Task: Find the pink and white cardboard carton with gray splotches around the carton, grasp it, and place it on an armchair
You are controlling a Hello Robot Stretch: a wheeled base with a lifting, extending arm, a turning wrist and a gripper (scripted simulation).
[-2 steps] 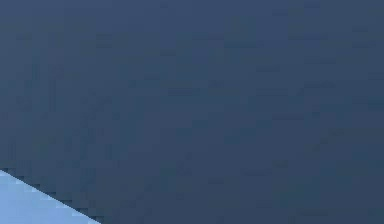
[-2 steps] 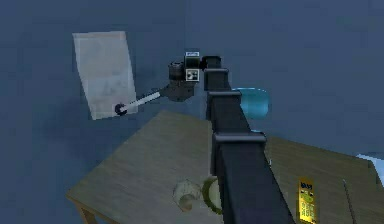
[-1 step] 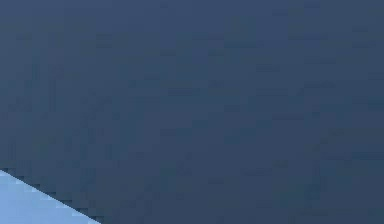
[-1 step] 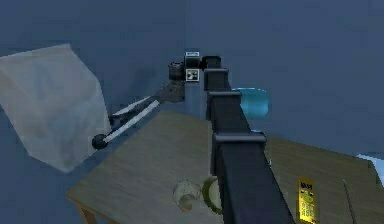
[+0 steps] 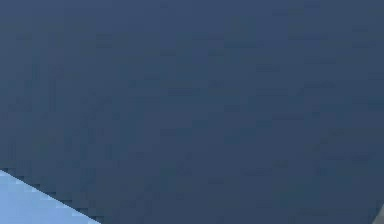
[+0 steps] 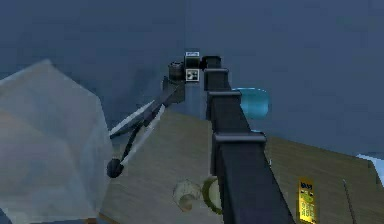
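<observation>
The arm side view has the dark square arm (image 6: 240, 160) rising from the bottom edge over a tan wooden tabletop (image 6: 160, 150). Nearer than the pincer, to its right, a small pale ring-shaped thing (image 6: 195, 193) lies beside the arm. The pincer (image 6: 118, 155) slants down and left, its thin fingers ending by a large pale angular block (image 6: 45, 140), greyish white, just to its left. Whether this block is the carton cannot be told, nor whether the pincer grips anything. Farther off, right of the pincer, a light blue rounded thing (image 6: 252, 100) sits before a dark blue wall (image 6: 300, 50). The forward view has a dark blue surface (image 5: 220, 100).
</observation>
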